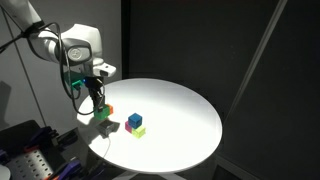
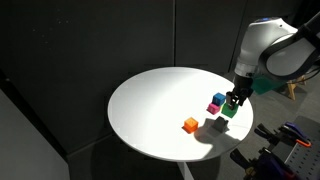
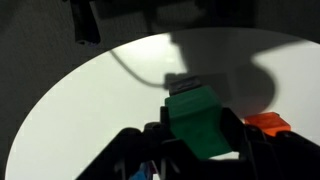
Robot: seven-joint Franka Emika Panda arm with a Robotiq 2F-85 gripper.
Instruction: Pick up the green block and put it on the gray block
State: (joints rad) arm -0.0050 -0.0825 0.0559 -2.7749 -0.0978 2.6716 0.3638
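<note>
Your claw (image 3: 200, 140) is clamped on green block (image 3: 203, 118), seemingly raised off tabletop (image 3: 80, 110) for clearance | gray block (image 3: 186, 82) just ahead of claw | you should advance, then lower.

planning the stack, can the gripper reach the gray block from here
Probably yes: the gripper is shut on the green block, the gray block sits just ahead with a bare top, and the orange block lies off to the side.

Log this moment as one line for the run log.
pincer: shut on green block | gray block: on table, nothing on it | orange block: beside gray block | stack: not yet done
</note>
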